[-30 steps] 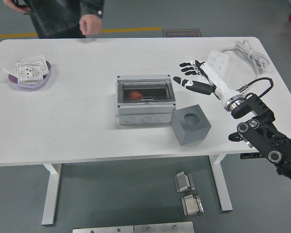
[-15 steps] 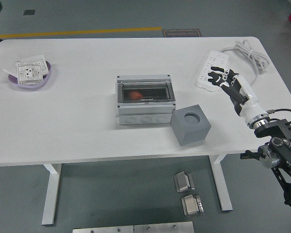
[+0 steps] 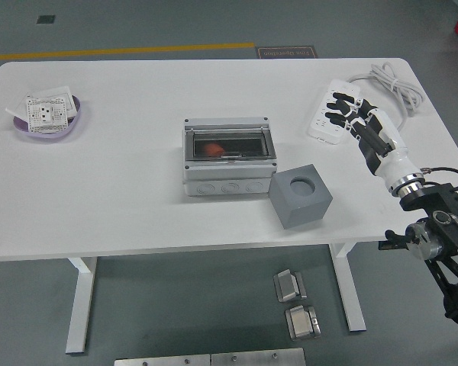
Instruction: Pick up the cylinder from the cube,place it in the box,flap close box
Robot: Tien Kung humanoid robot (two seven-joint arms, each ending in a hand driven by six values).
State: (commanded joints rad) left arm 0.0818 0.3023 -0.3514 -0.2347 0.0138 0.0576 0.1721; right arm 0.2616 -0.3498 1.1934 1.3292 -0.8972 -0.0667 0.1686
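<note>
A: Status of the right hand point(image 3: 360, 126)?

B: Empty. Fingers extended and slightly spread, nothing grasped. It hovers over the right part of the surface point(image 3: 122, 191), at the near end of the white power strip point(image 3: 332, 110), well apart from the box point(image 3: 229, 156).

A: Box condition?

B: Grey, mid-surface, transparent flap down and lying flat over the opening. An orange-red shape, the cylinder point(image 3: 210, 149), shows through the flap on the left inside.

A: Cube?

B: Grey cube point(image 3: 301, 196) sits just beside the box's front right corner; I cannot tell whether they touch. The round recess in its top face is empty.

A: Other items?

B: Purple dish point(image 3: 46, 126) at far left holding a white socket plate point(image 3: 46, 110). A grey cable point(image 3: 393, 84) runs from the power strip, looped near the far right corner.
</note>
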